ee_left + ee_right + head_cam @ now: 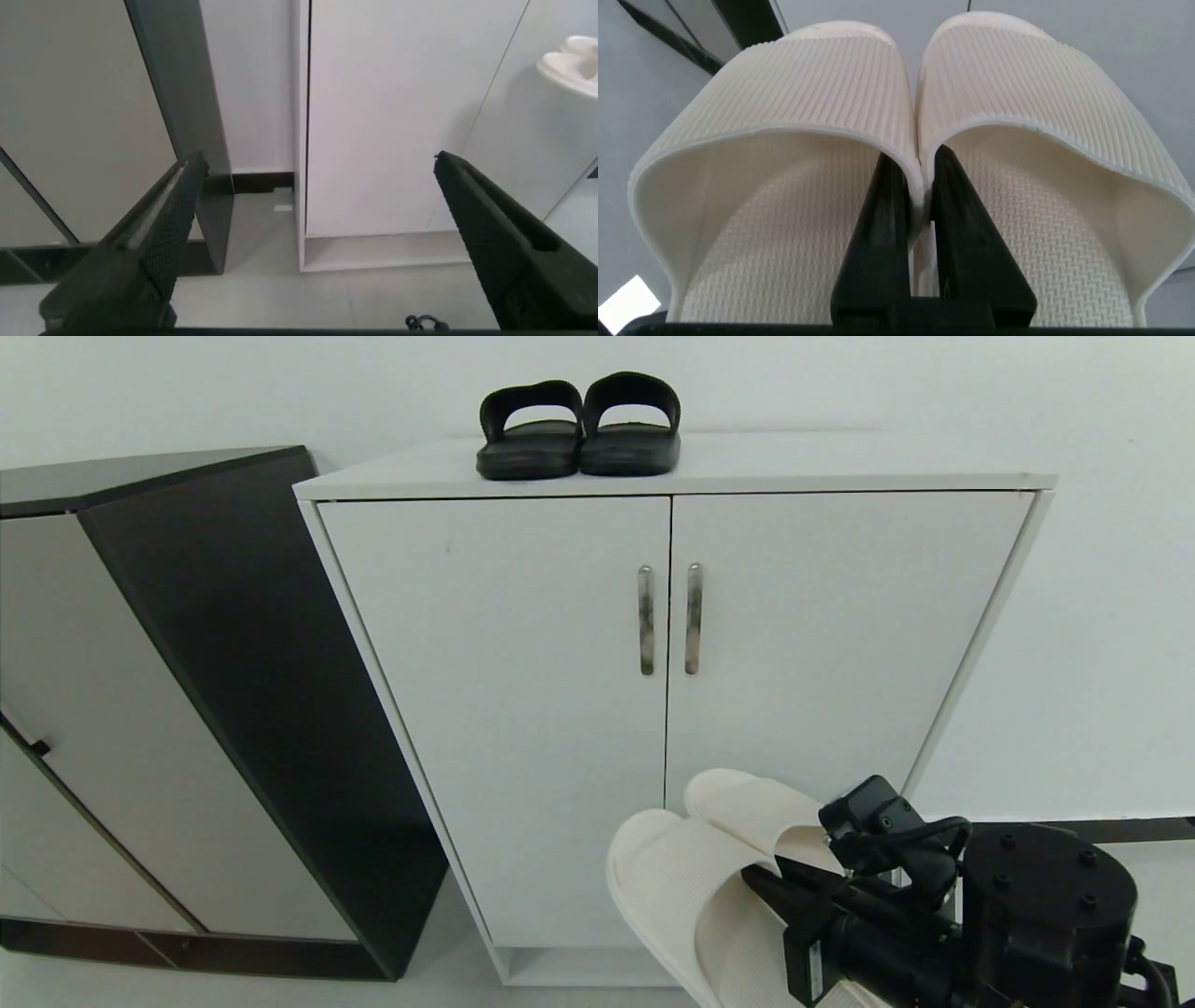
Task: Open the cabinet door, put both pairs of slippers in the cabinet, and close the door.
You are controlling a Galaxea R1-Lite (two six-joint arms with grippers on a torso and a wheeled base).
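White slippers [822, 103]: adjoining strap sides pinched between right jaws.

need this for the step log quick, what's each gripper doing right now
Left gripper: open, holding nothing.
Right gripper: shut on the white slippers, pinching their inner edges together.
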